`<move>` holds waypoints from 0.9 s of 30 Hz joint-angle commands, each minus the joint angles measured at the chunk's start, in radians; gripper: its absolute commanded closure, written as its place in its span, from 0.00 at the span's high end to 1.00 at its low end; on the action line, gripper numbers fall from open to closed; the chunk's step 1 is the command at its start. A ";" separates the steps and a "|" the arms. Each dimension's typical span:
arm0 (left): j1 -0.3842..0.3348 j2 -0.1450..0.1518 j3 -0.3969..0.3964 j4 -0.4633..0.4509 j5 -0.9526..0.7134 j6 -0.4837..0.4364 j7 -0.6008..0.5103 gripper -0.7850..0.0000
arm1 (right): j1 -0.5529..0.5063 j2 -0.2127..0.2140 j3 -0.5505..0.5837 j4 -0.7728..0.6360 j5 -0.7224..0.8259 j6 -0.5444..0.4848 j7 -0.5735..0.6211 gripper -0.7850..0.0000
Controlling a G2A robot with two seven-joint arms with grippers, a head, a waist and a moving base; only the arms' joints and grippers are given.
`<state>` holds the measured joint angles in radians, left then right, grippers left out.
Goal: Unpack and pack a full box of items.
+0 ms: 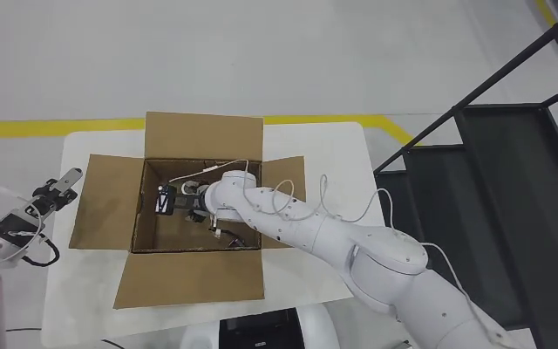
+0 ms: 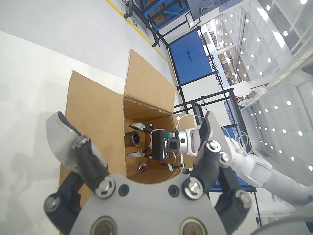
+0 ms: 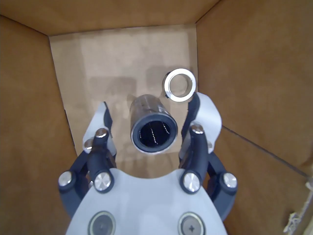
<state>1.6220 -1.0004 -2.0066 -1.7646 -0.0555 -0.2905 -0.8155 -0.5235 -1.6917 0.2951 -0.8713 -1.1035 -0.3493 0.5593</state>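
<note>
A brown corrugated cardboard box [image 1: 202, 135] sits on the smooth white table [image 1: 323, 148] with all four flaps folded outward. The right gripper [image 2: 134, 140] is down inside it, its grey-tipped black fingers [image 3: 207, 113] spread open on either side of a short polished metal cylinder [image 3: 152, 125]. A gap shows on each side, so the fingers do not touch it. The cylinder is a hollow sleeve with a black rubbery end rim and rows of tiny balls lining the bore, and its open end faces the wrist. A flat, bright silver metal ring [image 3: 167, 85] lies against the paler cardboard panel just beside the cylinder's far end. The left gripper [image 1: 63, 187] hovers outside the box near the table's left edge, with its curved fingers wide apart and nothing between them.
</note>
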 commanded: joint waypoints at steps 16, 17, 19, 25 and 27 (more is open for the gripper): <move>-0.055 0.019 -0.019 0.132 0.122 -0.024 -0.026 1.00 | -0.396 0.253 0.630 -0.747 0.224 -0.043 0.245 1.00; -0.063 0.022 -0.021 0.148 0.134 -0.031 -0.028 1.00 | -0.435 0.266 0.670 -0.797 0.227 -0.034 0.277 1.00; -0.077 0.025 -0.022 0.184 0.143 -0.043 -0.021 1.00 | -0.508 0.286 0.743 -0.888 0.232 -0.024 0.330 1.00; -0.117 0.022 0.043 0.294 0.106 -0.052 0.002 1.00 | -0.706 0.332 0.940 -1.077 0.145 0.081 0.419 1.00; -0.131 0.020 0.067 0.325 0.105 -0.050 0.029 1.00 | -0.766 0.342 0.992 -1.107 0.100 0.111 0.433 1.00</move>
<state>1.4989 -0.9792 -1.9542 -1.4583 0.0540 -0.3423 -0.8045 -1.2541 -1.3549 1.2558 -1.9638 -0.9755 -0.2541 0.9837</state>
